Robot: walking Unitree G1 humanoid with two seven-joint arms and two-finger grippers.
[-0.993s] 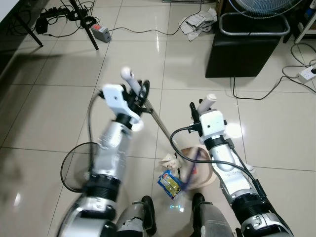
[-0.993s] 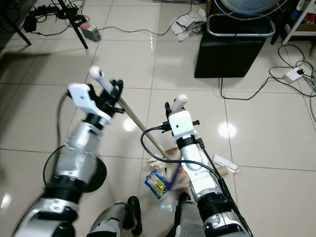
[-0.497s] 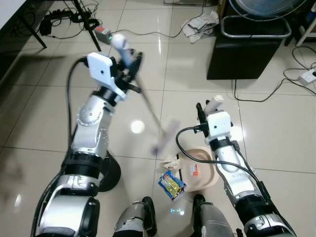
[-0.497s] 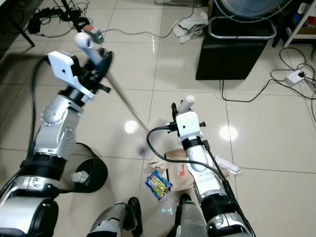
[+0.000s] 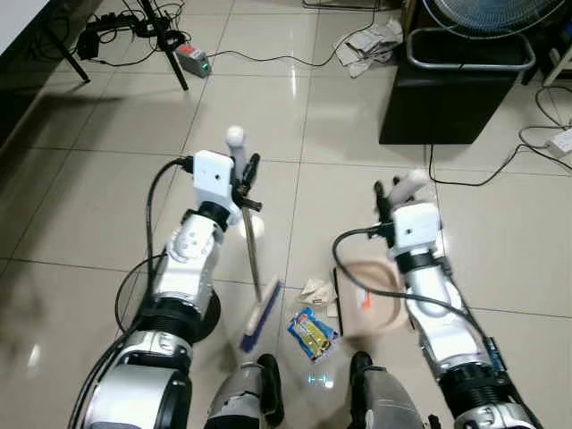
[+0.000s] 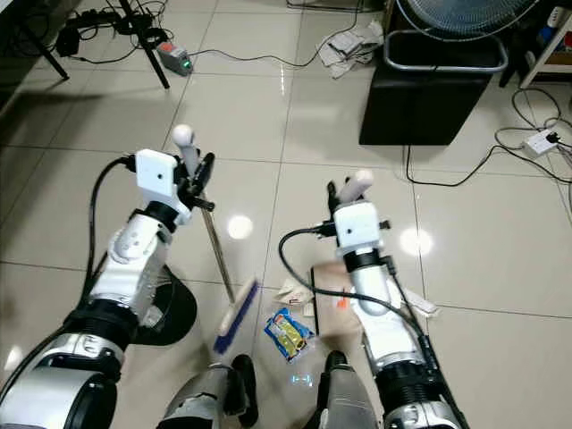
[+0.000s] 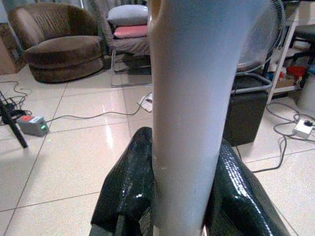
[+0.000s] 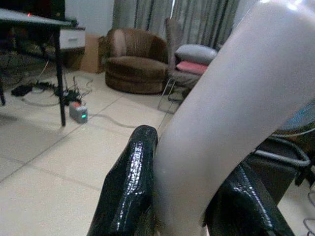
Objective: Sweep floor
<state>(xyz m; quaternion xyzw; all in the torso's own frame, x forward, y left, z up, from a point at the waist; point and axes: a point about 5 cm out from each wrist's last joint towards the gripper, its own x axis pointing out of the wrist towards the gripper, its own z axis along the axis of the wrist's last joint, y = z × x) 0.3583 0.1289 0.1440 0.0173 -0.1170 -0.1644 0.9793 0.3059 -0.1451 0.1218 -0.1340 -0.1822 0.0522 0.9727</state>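
- Our left gripper (image 5: 243, 175) is gripping the broom (image 5: 253, 268), its brush head below near the snack packet (image 5: 310, 332).
- Our right gripper (image 5: 399, 188) is clamping the dustpan (image 5: 368, 300) handle.

glossy tiled floor (image 5: 107, 223), crinkly shiny wrapper (image 5: 311, 332)

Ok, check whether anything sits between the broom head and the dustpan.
Yes: the blue snack packet and crumpled paper scraps lie on the tiles between the broom head and dustpan; they look like the litter to sweep.
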